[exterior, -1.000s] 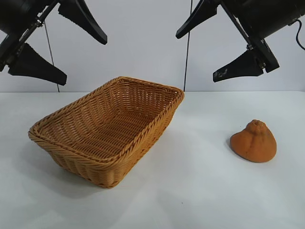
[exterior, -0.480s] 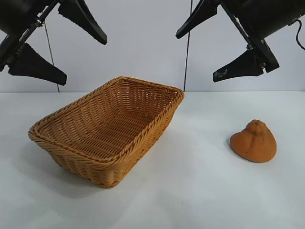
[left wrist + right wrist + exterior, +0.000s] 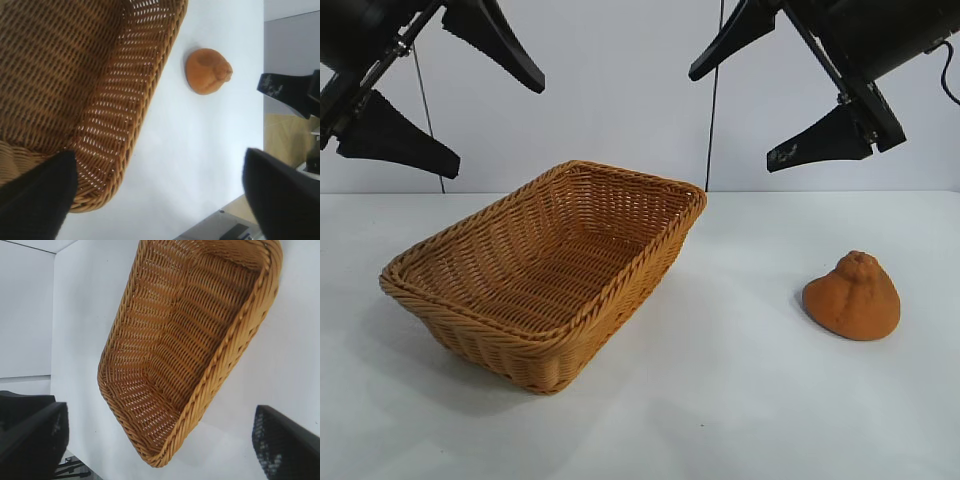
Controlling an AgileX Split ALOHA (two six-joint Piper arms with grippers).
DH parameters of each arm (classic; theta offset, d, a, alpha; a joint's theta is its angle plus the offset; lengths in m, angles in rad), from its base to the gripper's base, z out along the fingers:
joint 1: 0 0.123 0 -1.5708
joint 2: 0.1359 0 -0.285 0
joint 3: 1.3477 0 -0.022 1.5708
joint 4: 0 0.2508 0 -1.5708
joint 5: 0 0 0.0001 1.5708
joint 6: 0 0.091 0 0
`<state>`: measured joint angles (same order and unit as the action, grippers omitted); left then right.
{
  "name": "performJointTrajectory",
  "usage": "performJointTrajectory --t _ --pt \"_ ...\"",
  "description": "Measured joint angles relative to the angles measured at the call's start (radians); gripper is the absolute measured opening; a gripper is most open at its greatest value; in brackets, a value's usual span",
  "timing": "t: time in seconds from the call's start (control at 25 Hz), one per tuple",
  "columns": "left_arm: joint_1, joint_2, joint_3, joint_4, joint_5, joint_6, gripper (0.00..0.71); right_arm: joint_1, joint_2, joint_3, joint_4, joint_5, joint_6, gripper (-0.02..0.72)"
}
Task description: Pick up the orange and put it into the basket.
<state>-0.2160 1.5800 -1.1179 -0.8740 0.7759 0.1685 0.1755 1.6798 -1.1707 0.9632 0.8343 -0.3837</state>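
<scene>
Wicker basket [image 3: 545, 275] (table-centre), orange [image 3: 852, 296] well apart.

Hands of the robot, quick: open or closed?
Left hand: open, empty, high above the basket.
Right hand: open, empty, high above the table.

Bright, even light from above is casting soft shadows under the basket [image 3: 545, 270] and orange [image 3: 853, 297] on the white table [image 3: 740, 400]
</scene>
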Motion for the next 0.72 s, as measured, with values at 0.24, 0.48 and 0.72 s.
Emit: performJointTrajectory --t 0.24,0.48,0.72 --pt "0.038 -0.053 0.0 0.143 0.099 -0.168 0.636 0.0 0.0 0.0 0.0 -0.001 0.0 0.683" --pt "-0.029 -0.139 0.0 0.448 0.139 -0.588 0.636 0.0 0.0 0.0 0.0 -0.004 0.0 0.683" --pt "-0.143 -0.144 0.0 0.672 0.142 -1.014 0.636 0.0 0.0 0.0 0.0 -0.005 0.0 0.683"
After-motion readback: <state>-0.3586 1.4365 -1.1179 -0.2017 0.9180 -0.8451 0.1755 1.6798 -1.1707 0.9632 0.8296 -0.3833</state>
